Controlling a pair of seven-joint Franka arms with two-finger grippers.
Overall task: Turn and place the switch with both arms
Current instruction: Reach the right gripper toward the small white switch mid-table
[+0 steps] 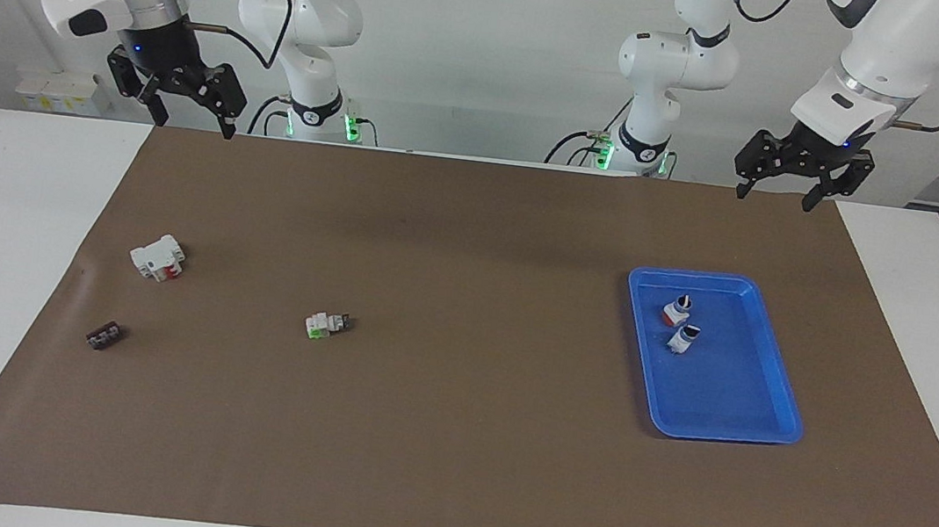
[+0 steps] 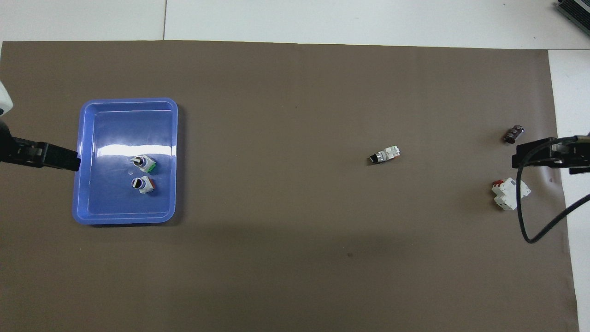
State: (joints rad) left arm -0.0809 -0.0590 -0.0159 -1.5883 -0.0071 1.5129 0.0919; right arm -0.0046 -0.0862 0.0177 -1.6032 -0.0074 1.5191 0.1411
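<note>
You have the switch (image 1: 327, 324) (image 2: 385, 155) lying on its side on the brown surface (image 1: 449, 438), mid-table; left gripper (image 1: 801, 166) and right gripper (image 1: 180, 89) both hang raised, fingers apart

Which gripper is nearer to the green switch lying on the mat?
Right. The right gripper hangs above the mat's edge at its own end, closer to the switch; the left gripper hangs up past the blue tray.
</note>
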